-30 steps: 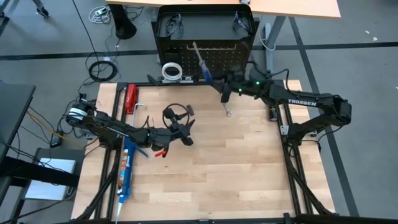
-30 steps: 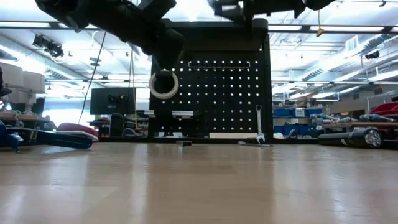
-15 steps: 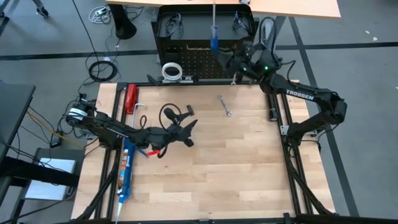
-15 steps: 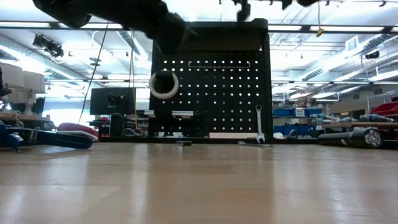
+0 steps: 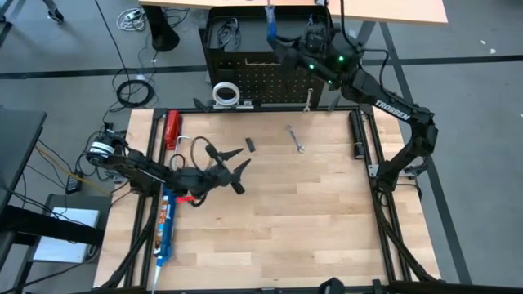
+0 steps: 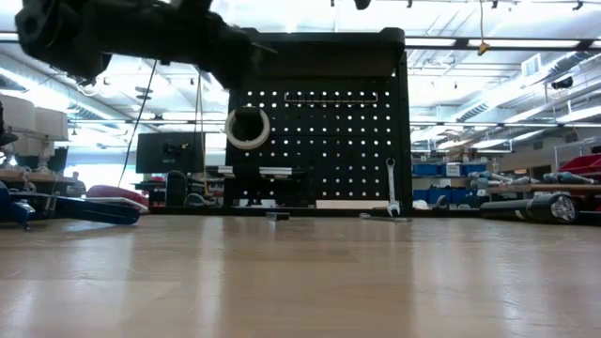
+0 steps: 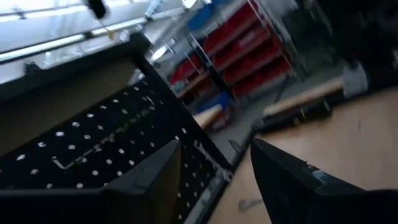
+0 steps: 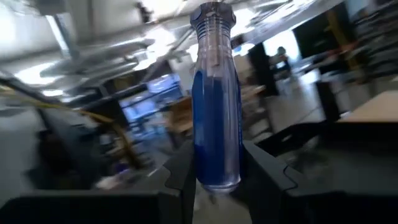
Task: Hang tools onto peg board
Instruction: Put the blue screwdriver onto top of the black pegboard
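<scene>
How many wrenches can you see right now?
2: one wrench lies on the table near the peg board; the other wrench hangs on the board's right side.

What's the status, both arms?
Right gripper shut on screwdriver, above peg board. Left gripper open, empty, over table. One wrench on table.

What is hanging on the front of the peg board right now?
On the peg board hang a white tape roll and a silver wrench. A dark arm crosses its upper left corner, so any tool there is hidden.
</scene>
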`<state>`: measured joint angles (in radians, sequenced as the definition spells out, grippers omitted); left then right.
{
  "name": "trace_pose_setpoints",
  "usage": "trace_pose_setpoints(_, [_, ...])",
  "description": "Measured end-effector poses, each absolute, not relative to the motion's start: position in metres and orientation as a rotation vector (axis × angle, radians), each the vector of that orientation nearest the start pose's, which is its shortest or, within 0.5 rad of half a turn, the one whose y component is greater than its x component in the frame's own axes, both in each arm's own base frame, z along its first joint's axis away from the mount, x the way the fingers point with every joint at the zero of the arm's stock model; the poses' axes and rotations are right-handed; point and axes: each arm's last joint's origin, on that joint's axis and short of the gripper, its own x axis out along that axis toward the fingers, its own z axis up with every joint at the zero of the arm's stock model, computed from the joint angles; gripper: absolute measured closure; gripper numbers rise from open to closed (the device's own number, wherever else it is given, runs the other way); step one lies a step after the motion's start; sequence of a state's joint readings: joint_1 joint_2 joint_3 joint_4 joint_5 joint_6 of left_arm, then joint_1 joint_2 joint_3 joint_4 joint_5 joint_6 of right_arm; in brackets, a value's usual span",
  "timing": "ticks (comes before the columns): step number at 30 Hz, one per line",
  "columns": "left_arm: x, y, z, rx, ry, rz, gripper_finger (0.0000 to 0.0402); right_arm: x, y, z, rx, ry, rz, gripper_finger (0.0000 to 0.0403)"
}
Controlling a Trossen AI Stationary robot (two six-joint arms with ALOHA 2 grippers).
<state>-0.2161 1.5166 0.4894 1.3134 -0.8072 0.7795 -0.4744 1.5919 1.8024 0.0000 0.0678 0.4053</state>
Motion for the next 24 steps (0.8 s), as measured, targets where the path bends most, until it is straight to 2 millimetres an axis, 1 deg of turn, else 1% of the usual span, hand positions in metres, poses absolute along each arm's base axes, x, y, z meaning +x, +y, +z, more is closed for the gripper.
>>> trace_pose_setpoints(3, [0.262, -0.037, 0.214, 0.59, -0.062, 0.643, 0.02, 0.309, -0.163, 0.503, 0.309, -0.322, -0.564, 0.0292])
trace_pose_setpoints(5, [0.262, -0.037, 0.213, 0.596, -0.062, 0.63, 0.02, 0.309, -0.164, 0.507, 0.286, -0.344, -0.611, 0.0292])
trace_pose_setpoints(8, [0.262, -0.037, 0.212, 0.605, -0.052, 0.621, 0.02, 0.307, -0.166, 0.507, 0.236, -0.334, -0.678, 0.0292])
trace_pose_setpoints(10, [0.262, -0.037, 0.212, 0.607, -0.05, 0.619, 0.02, 0.308, -0.165, 0.507, 0.199, -0.322, -0.723, 0.0292])
trace_pose_setpoints(13, [0.262, -0.037, 0.212, 0.606, -0.054, 0.618, 0.02, 0.31, -0.157, 0.511, 0.112, -0.334, -0.777, 0.0292])
trace_pose_setpoints(15, [0.262, -0.037, 0.212, 0.607, -0.053, 0.617, 0.02, 0.313, -0.153, 0.513, 0.048, -0.352, -0.834, 0.0292])
trace_pose_setpoints(17, [0.262, -0.037, 0.212, 0.607, -0.054, 0.616, 0.02, 0.316, -0.15, 0.512, -0.008, -0.332, -0.905, 0.0292])
trace_pose_setpoints(21, [0.262, -0.037, 0.212, 0.607, -0.057, 0.609, 0.02, 0.328, -0.153, 0.505, -0.074, -0.282, -1.007, 0.0292])
trace_pose_setpoints(24, [0.262, -0.037, 0.212, 0.607, -0.057, 0.608, 0.02, 0.339, -0.157, 0.502, -0.114, -0.215, -1.046, 0.0292])
